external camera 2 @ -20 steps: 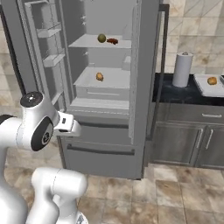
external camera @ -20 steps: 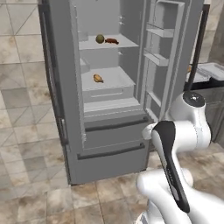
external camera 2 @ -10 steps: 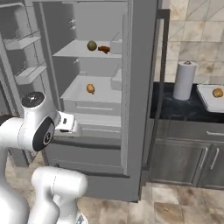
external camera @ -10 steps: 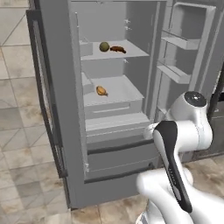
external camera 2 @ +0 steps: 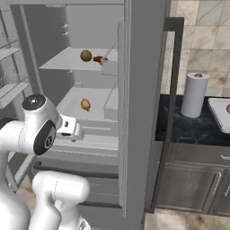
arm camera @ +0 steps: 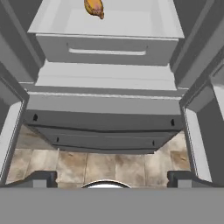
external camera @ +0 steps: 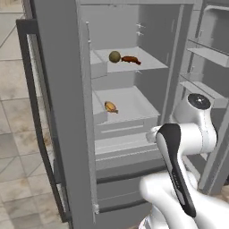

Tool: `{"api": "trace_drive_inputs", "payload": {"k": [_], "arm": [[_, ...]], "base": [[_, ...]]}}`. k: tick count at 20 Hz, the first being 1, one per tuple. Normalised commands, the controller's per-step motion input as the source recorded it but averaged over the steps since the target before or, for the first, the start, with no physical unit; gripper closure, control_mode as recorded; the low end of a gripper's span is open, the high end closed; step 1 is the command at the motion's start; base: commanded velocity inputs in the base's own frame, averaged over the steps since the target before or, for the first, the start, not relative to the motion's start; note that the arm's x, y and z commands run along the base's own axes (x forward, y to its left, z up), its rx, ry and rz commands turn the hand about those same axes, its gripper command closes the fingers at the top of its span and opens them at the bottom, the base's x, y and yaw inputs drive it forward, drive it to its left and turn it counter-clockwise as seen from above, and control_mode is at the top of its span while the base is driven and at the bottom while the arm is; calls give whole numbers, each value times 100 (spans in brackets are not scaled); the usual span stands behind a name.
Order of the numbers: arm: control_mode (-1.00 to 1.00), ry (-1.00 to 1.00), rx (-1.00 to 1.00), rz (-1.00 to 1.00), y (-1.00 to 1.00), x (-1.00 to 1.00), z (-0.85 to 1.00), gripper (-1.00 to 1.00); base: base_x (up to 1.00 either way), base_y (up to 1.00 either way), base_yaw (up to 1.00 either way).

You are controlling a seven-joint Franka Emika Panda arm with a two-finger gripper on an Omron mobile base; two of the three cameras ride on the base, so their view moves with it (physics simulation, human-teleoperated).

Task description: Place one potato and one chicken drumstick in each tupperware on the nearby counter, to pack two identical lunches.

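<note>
Since the earlier pictures our base has driven closer to the open grey refrigerator (external camera: pixel 67 89), so both base views have shifted and the shelves loom larger; the food on them lies where it lay. On the upper white shelf (external camera: pixel 147 62) we see a round olive-brown potato (external camera: pixel 114 56) near the shelf's middle, with a dark reddish-brown chicken drumstick (external camera: pixel 131 59) just beside it, toward the right edge in the left base view. On the lower white shelf (external camera: pixel 134 105) a golden-orange piece of food (external camera: pixel 110 106) rests near the left front corner; it is a chicken drumstick. Our white arm's gripper (arm camera: pixel 112 177) hangs in front of the fridge's lower drawers with its dark fingertips (arm camera: pixel 41 177) spread wide, holding nothing. In the right base view a white paper towel roll (external camera 2: pixel 194 95) stands upright on the dark counter (external camera 2: pixel 188 130), and a white tupperware (external camera 2: pixel 220 112) sits at the counter's right edge
</note>
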Motion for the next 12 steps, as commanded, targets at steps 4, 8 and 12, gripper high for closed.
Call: {"api": "trace_drive_inputs", "payload": {"k": [4, 8, 12], "arm": [[100, 0, 0, 0, 0, 0, 0, -100], [100, 0, 0, 0, 0, 0, 0, -100], [100, 0, 0, 0, 0, 0, 0, -100]], "base": [[58, 0, 0], [54, 0, 0], [50, 0, 0]]}}
